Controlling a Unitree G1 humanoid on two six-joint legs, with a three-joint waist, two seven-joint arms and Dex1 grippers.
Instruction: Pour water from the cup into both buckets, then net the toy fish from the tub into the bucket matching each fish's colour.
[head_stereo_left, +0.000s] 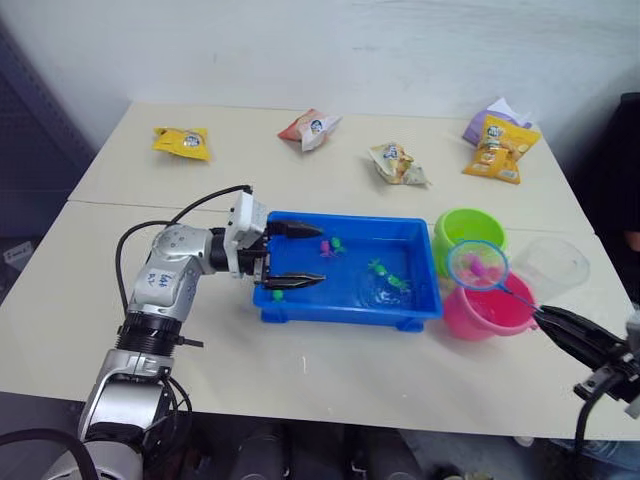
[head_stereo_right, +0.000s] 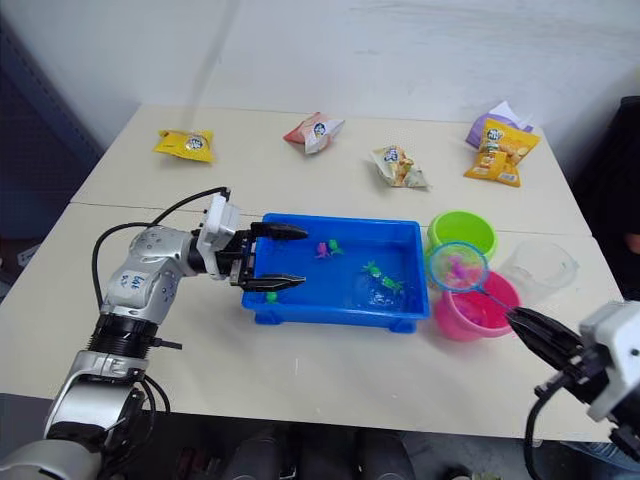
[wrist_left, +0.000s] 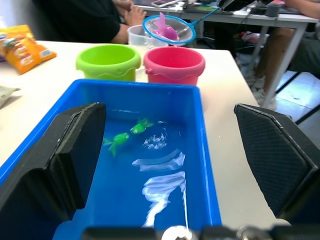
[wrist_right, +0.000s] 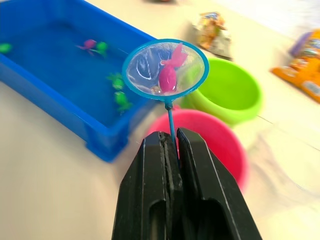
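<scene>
My right gripper (wrist_right: 172, 145) is clamped on the thin light blue handle of the net (wrist_right: 165, 67); its light blue hoop hangs over the pink bucket (head_stereo_left: 487, 308), near the table's right edge, with a pink fish (wrist_right: 169, 75) lying in the white mesh; the lime green bucket (head_stereo_left: 470, 232) stands just behind the pink one, and the clear measuring cup (head_stereo_left: 552, 266) sits beside them, closer to the right edge. My left gripper (head_stereo_left: 288, 256) has its fingers spread wide, both reaching in over the left end of the blue tub (head_stereo_left: 345, 306), which sits mid-table; green fish (wrist_left: 125, 136) and another pink one (head_stereo_left: 324, 247) are in its water.

The net is light, I judge, and its handle is thin and smooth enough to twist in my pads, so a firm hold low on the shaft suits; the fish is tiny, hard plastic, wet, likely to slide out at a tilt; the buckets are smooth, round, rigid plastic.
</scene>
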